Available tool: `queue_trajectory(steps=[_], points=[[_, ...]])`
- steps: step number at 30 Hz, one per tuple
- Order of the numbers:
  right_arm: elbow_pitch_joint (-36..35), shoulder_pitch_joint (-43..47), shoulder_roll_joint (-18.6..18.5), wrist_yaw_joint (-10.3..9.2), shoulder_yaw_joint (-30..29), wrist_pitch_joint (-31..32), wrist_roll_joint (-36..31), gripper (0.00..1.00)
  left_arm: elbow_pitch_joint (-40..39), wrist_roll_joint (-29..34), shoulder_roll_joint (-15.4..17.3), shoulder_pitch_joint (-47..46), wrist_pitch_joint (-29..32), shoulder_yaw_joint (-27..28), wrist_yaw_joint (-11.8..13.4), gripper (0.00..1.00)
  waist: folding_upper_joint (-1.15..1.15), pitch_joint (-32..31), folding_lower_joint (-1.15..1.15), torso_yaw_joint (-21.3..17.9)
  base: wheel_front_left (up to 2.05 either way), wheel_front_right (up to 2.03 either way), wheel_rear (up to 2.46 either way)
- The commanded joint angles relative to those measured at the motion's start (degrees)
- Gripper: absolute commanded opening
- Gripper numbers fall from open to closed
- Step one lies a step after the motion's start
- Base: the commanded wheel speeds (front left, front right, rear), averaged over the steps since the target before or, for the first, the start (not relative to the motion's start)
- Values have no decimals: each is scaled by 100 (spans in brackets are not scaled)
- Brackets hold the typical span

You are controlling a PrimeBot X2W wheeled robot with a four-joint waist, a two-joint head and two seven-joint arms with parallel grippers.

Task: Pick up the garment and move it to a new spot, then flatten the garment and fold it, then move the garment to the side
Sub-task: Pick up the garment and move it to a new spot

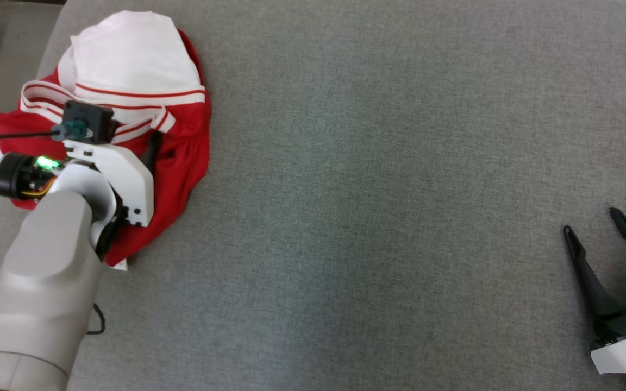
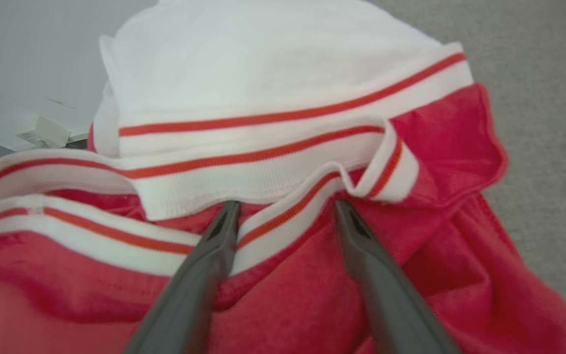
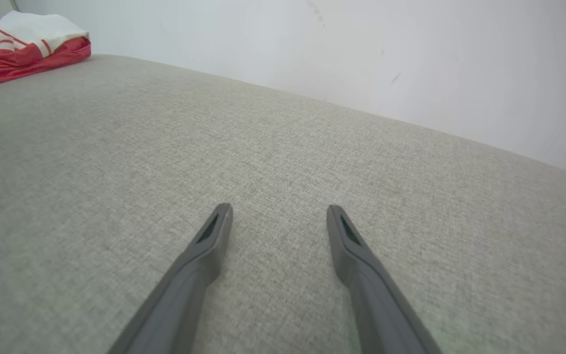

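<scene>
Near right, the right gripper [image 1: 591, 222] hovers over the bare grey desk [image 1: 378, 217] with its two dark fingers spread wide. It holds nothing and touches nothing, as its own wrist view also shows [image 3: 279, 211]. At the near left the pale left forearm [image 1: 36, 293] reaches away towards the far left corner. There the left gripper [image 2: 285, 211] is down on the garment [image 1: 182, 157], jaws fully apart. Its fingertips [image 2: 228, 211] sit at a white band with red stripes, red cloth lies between the fingers, and nothing is pinched. There is one garment, red and white, lying crumpled in a heap at the far left of the desk, close to its left edge. A white panel lies on top at its far side [image 2: 263, 73]. Seen from the right wrist, it is a small heap [image 3: 17, 49] well apart from that gripper, against a pale wall [image 3: 361, 49]. In all: two grippers, both open, and one garment.
</scene>
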Motion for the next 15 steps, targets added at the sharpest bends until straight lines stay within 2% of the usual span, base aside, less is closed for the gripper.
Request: queue_trajectory(steps=[1, 2, 7, 15], points=[[253, 149, -24, -22, 1, 65, -14, 100, 135, -150, 0, -37, 58, -66, 13, 38, 0, -40, -1, -20, 0, 0, 0], [261, 156, 3, -22, 9, 62, -15, 100, 198, -241, 6, -41, 60, -134, 13, 0, 0, -72, -1, -32, 0, 0, 0], [331, 163, 152, -19, 53, 44, 30, 100, 335, -676, 138, -20, 28, -365, 13, 0, 0, -344, -1, -90, 0, 0, 0], [591, 228, 489, -19, 144, 15, 91, 100, -85, -1459, 625, -183, -299, -211, 12, 0, 0, -1033, -1, -175, 0, 0, 0]])
